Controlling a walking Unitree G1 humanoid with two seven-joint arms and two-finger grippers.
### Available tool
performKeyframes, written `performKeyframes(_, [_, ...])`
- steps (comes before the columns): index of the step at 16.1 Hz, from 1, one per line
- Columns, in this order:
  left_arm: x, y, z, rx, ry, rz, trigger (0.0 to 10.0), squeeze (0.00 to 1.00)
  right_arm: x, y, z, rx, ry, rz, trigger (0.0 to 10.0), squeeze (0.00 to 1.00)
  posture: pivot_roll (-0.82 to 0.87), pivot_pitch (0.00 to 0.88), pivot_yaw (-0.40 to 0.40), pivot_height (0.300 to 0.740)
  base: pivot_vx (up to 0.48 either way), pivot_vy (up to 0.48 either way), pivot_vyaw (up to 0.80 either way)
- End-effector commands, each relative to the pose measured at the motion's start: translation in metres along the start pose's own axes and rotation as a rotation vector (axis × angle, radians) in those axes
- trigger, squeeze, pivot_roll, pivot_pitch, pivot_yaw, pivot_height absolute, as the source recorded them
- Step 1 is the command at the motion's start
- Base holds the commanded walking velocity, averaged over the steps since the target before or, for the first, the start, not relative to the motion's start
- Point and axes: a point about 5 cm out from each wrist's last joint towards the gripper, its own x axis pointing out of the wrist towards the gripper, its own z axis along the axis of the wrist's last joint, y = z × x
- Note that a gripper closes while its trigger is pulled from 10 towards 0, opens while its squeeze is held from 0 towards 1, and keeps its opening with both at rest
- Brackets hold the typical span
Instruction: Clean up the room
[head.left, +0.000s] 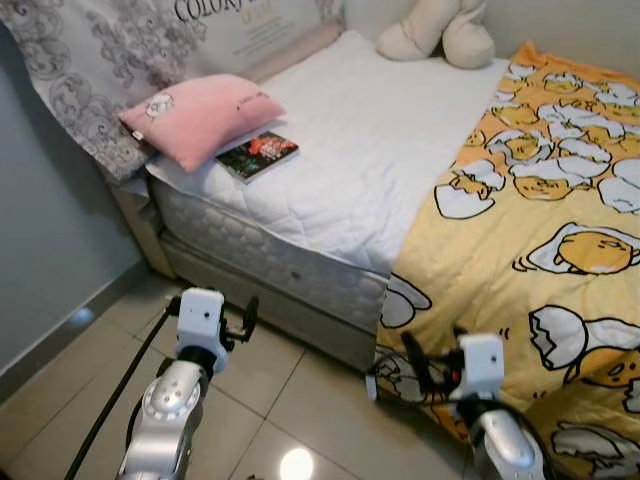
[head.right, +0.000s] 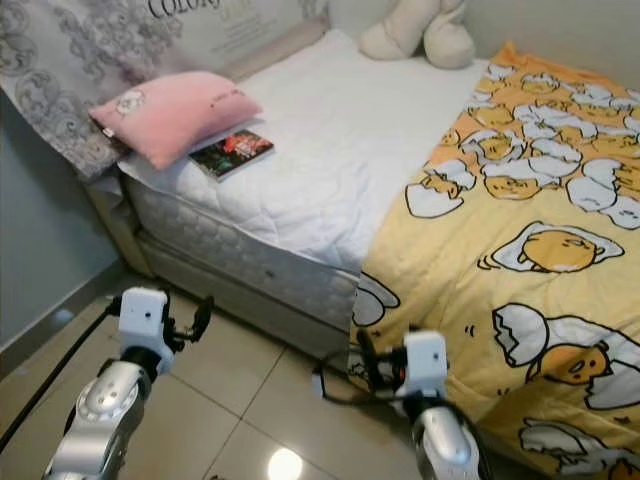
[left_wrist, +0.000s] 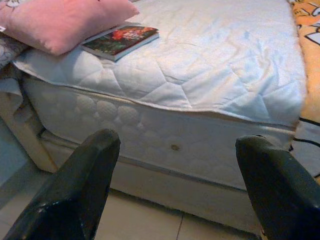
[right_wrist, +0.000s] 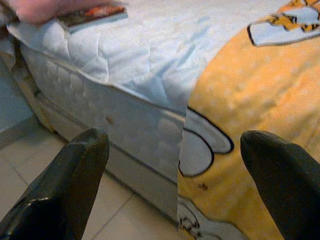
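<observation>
The left gripper (left_wrist: 175, 185) is spread wide, one black finger (left_wrist: 75, 190) at seven o'clock, the other at five. Between them runs the quilted side of the mattress (left_wrist: 165, 145) above tiled floor (left_wrist: 140, 222). At eleven o'clock a book (left_wrist: 120, 41) lies on the white sheet (left_wrist: 220, 60), touching a pink pillow (left_wrist: 60, 22). An orange blanket (left_wrist: 307, 60) hangs at two o'clock.

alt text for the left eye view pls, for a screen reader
A bed with a white quilted mattress cover holds a pink pillow partly resting on a book, a cream plush toy at the far end, and a yellow egg-print blanket hanging down the near side. In the foreground, the left pincer and right pincer hover open above the tiled floor.
</observation>
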Motion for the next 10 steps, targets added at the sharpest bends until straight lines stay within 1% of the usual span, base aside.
performKeyframes(1, [0.007,0.003,0.006,0.020,-0.004,0.034,10.0,0.00,0.006,-0.002,0.004,0.004,-0.006,0.002,10.0,0.00,0.04,0.000,0.020,0.740,0.000,0.000,0.00])
performKeyframes(2, [0.009,0.004,0.009,0.027,-0.016,0.031,10.0,0.00,0.007,-0.001,0.005,-0.004,-0.008,0.005,10.0,0.00,0.04,0.000,0.021,0.740,0.000,0.000,0.00])
performKeyframes(3, [0.014,0.008,0.013,0.054,-0.024,0.044,10.0,0.00,0.008,0.000,0.005,-0.031,-0.005,-0.023,10.0,0.00,0.04,0.000,0.025,0.740,0.000,0.000,0.00])
performKeyframes(4, [0.016,0.009,0.015,0.061,-0.025,0.051,10.0,0.00,0.009,0.000,0.004,-0.043,0.003,-0.044,10.0,0.00,0.04,0.000,0.027,0.740,0.000,-0.480,0.00])
performKeyframes(5, [0.018,0.008,0.017,0.065,-0.029,0.052,10.0,0.00,0.010,0.000,0.006,-0.008,-0.014,-0.043,10.0,0.00,0.04,0.000,0.029,0.740,0.000,-0.480,0.00])
performKeyframes(6, [0.020,0.002,0.018,0.060,-0.034,0.030,10.0,0.00,0.012,0.000,0.009,-0.025,-0.025,-0.032,10.0,0.00,0.03,0.000,0.032,0.740,0.000,-0.480,0.69])
performKeyframes(7, [0.022,-0.007,0.019,0.059,-0.029,-0.006,10.0,0.00,0.016,-0.001,0.010,-0.021,-0.025,-0.038,10.0,0.00,0.04,0.000,0.031,0.740,0.000,0.000,0.61])
performKeyframes(8, [0.024,-0.011,0.021,0.063,-0.034,-0.024,10.0,0.00,0.017,-0.001,0.011,-0.015,-0.023,-0.040,10.0,0.00,0.04,0.000,0.029,0.740,0.000,0.000,0.58])
performKeyframes(9, [0.025,-0.010,0.021,0.051,-0.033,-0.012,10.0,0.00,0.018,0.000,0.011,-0.034,-0.023,-0.029,10.0,0.00,0.04,0.000,0.027,0.740,0.000,0.000,0.57])
performKeyframes(10, [0.027,-0.006,0.019,0.031,-0.023,0.023,10.0,0.00,0.019,0.002,0.011,-0.037,-0.022,-0.024,10.0,0.00,0.04,0.000,0.023,0.740,0.000,0.000,0.58])
